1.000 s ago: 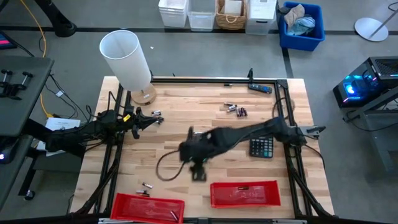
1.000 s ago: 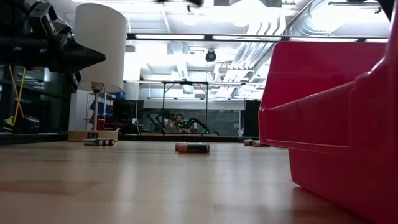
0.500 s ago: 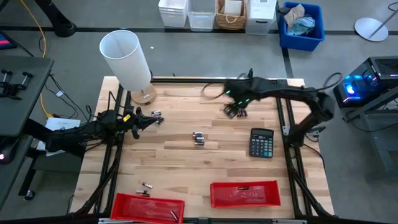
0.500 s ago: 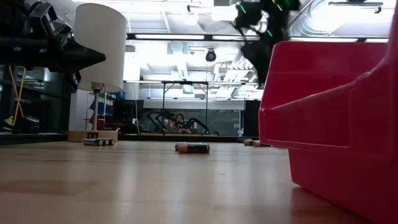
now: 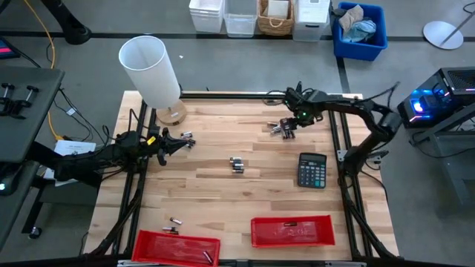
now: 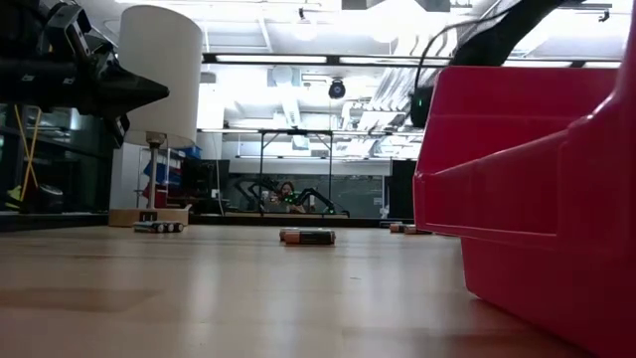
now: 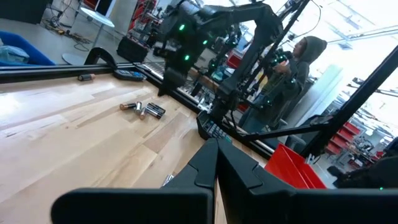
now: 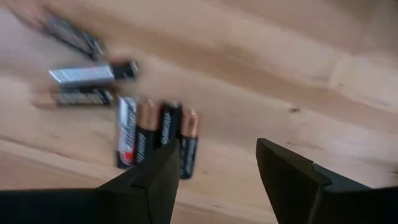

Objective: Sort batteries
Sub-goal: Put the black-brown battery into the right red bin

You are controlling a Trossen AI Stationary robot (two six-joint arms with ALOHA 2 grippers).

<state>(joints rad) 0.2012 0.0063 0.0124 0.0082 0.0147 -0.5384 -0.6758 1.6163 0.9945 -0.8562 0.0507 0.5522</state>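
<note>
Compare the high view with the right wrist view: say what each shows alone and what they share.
Only the high view shows the calculator, two red bins, the white lamp, and the left gripper waiting shut at the table's left edge. Only the right wrist view shows the copper ends and labels on the batteries. Both show that battery cluster with the open right gripper above it.

Even overhead light is falling on the table [image 5: 223,193], leaving only soft shadows, while ceiling strip lights [image 6: 328,58] are glaring white in the low view and the red bin [image 6: 537,199] is looming out of focus. In the right wrist view the batteries [image 8: 155,137] are smearing with motion blur.
</note>
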